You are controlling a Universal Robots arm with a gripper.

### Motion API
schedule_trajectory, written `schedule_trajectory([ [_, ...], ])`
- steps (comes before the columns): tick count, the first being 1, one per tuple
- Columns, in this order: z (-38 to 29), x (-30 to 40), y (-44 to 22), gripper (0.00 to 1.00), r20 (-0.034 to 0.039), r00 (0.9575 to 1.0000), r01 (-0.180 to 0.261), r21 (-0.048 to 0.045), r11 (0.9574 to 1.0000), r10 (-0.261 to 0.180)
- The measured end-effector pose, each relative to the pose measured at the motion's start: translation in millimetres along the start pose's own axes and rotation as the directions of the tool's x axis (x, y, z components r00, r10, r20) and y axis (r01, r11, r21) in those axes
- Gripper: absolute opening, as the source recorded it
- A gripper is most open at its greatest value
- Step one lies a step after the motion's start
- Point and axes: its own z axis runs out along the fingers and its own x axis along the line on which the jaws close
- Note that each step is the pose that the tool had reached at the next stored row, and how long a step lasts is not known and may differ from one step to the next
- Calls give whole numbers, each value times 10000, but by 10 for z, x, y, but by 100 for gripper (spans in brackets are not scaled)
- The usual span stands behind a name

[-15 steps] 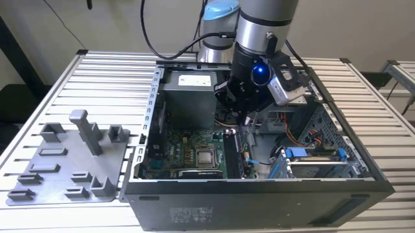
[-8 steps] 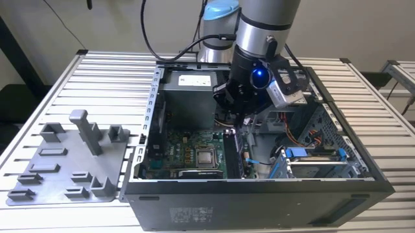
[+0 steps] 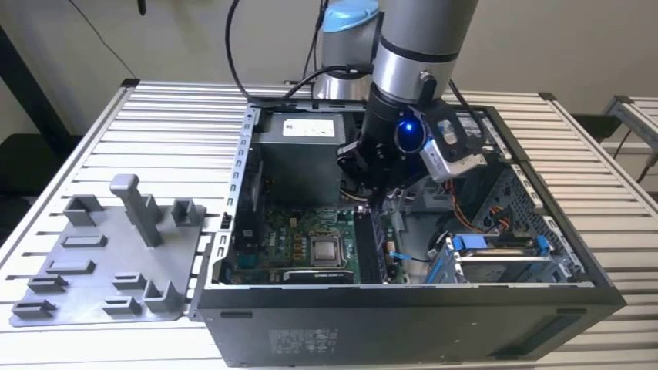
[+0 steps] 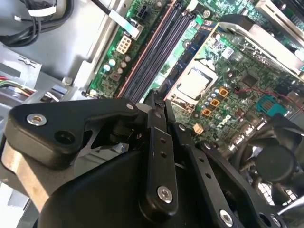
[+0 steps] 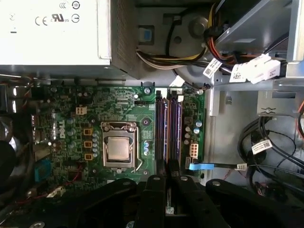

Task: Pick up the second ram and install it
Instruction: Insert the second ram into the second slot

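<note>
One slim dark memory stick stands in the motherboard's slots; another is in my gripper. The one in my gripper reads as the second ram (image 5: 175, 128), also seen in the exterior view (image 3: 384, 243); the other stick (image 5: 161, 128) sits beside it. My gripper (image 5: 169, 178) hangs low inside the computer case over one end of the slots. Its black fingers (image 5: 154, 194) are drawn together on the second ram. In the second wrist view the gripper (image 4: 156, 97) ends just above the slots' end.
The open case (image 3: 236, 231) lies on a slatted table. Inside are the power supply (image 5: 52, 28), the bare processor (image 5: 117, 148), cable bundles (image 5: 266, 147) and a drive bay (image 3: 504, 254). A grey parts fixture (image 3: 113, 254) sits at the exterior view's left.
</note>
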Motion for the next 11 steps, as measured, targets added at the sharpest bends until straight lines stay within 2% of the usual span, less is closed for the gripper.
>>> schedule_trajectory([
  [6,103,-3,2,14,-22,10000,-38,-3,10000,38],
  [11,185,-6,5,14,-43,9990,-436,-16,9990,436],
])
